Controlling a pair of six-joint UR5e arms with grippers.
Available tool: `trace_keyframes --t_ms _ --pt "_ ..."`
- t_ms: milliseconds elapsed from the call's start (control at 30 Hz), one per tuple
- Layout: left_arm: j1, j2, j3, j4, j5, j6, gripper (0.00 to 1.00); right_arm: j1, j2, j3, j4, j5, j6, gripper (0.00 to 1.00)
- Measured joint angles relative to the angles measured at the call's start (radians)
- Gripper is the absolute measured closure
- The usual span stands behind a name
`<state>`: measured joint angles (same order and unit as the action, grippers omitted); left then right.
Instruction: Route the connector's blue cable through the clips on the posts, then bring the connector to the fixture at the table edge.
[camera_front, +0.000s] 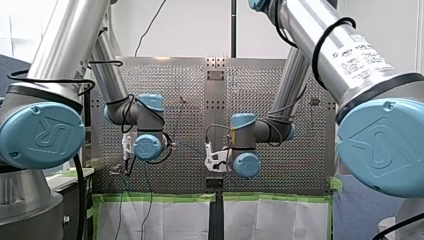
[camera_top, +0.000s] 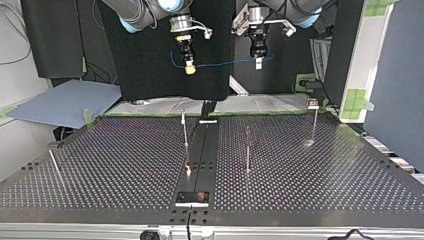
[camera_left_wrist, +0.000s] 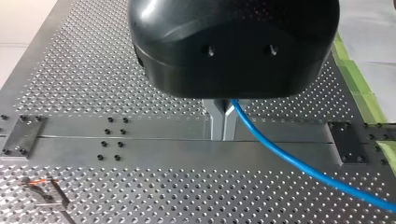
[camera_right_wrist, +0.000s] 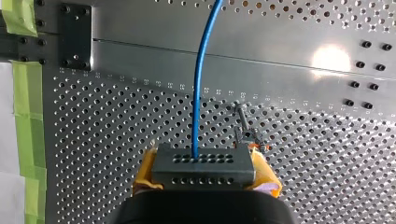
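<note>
Between my right jaws' yellow pads (camera_right_wrist: 145, 175) the connector (camera_right_wrist: 204, 167) is sitting clamped, holed face outward, its blue cable (camera_right_wrist: 200, 88) running straight ahead over the perforated surface (camera_right_wrist: 116, 140). My left jaws are pinching shut on the blue cable, metal fingers (camera_left_wrist: 215, 123) pressed together around it, the cable trailing off to one side. Seen from the top view, both are hanging high above the surface, well apart from the posts (camera_top: 185, 131), with the cable strung between them. One clip post (camera_right_wrist: 243, 126) is showing on the surface just past the connector in the right wrist view
</note>
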<state>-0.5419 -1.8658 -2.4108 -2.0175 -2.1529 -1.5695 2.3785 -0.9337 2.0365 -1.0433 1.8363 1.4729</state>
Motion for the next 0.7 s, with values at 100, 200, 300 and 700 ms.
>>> trace_keyframes --t_ms 100,200,300,700 --pt "0.0 0.027 0.0 -0.027 0.0 0.0 1.0 0.0 0.0 0.0 0.0 0.0 0.0 0.98" --pt "0.0 0.053 0.0 -0.054 0.0 0.0 1.0 0.0 0.0 0.0 0.0 0.0 0.0 0.98" --pt "0.0 0.079 0.0 -0.079 0.0 0.0 1.0 0.0 0.0 0.0 0.0 0.0 0.0 0.98" --pt "0.009 0.051 -0.01 -0.043 0.001 -0.026 1.0 0.023 -0.047 -0.047 0.047 0.034 0.047 0.98"
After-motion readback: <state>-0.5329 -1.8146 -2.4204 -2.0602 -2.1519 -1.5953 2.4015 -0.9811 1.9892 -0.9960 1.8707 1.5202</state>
